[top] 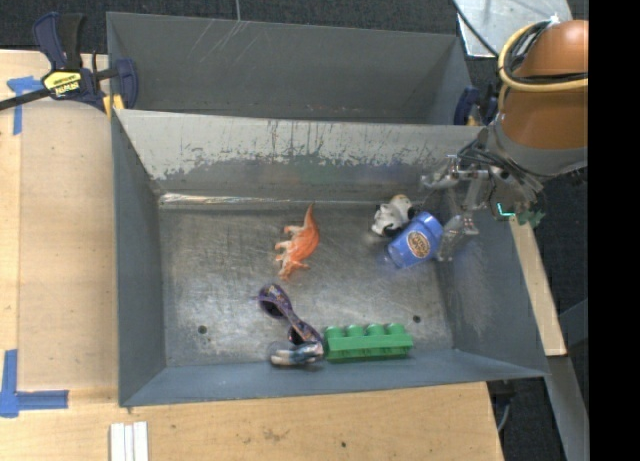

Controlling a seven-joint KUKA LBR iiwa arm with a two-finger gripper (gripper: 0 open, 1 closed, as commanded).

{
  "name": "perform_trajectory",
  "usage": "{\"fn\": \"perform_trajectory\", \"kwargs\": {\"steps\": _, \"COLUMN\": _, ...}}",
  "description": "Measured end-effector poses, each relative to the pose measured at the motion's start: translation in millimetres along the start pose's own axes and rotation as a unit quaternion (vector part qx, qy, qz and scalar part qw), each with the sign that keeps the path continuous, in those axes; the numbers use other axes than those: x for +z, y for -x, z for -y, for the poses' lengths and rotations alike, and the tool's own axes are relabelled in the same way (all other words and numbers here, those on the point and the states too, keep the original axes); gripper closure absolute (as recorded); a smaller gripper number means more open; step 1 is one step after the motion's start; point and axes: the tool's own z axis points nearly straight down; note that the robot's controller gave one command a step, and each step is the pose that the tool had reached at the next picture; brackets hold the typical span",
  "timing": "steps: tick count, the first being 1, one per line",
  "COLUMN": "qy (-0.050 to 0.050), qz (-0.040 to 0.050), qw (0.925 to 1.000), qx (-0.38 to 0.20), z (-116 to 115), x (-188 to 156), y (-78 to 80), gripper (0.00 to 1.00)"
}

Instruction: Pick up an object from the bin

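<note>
Grey metal bin (138, 279) with sloped walls and a scuffed, scratched floor, seen from above and a little to one side. I logged five loose things in it, none heaped.

Arm position: it came in from the right side of the view, with its orange wrist cover (545, 84) above the bin's right rim. The claw (458, 229) hung low over the right end of the floor, close to the right wall.

Claw state: I could not tell whether it was wide or narrow. The metal parts ran together against the grey wall behind them. I saw nothing clearly held in it.

Nearest thing: a small blue cup-like container (412, 242) with an orange and yellow label, lying tilted on its side at the right of the floor, towards the back. It lay just beside the claw, on the claw's left in the view. I could not tell whether the two touched.

Just behind and left of the blue container I noted a small white and grey lump (392, 214), close against it. I could not make out what kind of thing it was.

Other contents, all well apart from the claw:
- an orange toy dinosaur (298, 241), near the middle of the floor;
- a pair of purple sunglasses (290, 327), at the front, running diagonally;
- a green building brick (368, 340) with four studs on top, lying along the front wall, its left end touching the sunglasses.
</note>
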Motion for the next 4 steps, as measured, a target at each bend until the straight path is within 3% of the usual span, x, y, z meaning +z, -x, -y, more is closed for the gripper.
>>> {"fn": "perform_trajectory", "kwargs": {"steps": 1, "qy": -0.001, "qz": 0.0042, "qw": 1.0000, "qx": -0.001, "z": 0, "x": -5, "y": 1.7, "gripper": 0.00}}
{"fn": "perform_trajectory", "kwargs": {"steps": 3, "qy": -0.004, "qz": 0.0098, "qw": 0.9967, "qx": -0.081, "z": 44, "x": 118, "y": 21.0, "gripper": 0.00}}
{"fn": "perform_trajectory", "kwargs": {"steps": 4, "qy": 0.000, "qz": 0.0040, "qw": 0.9999, "qx": 0.012, "z": 34, "x": 71, "y": 17.0, "gripper": 0.00}}
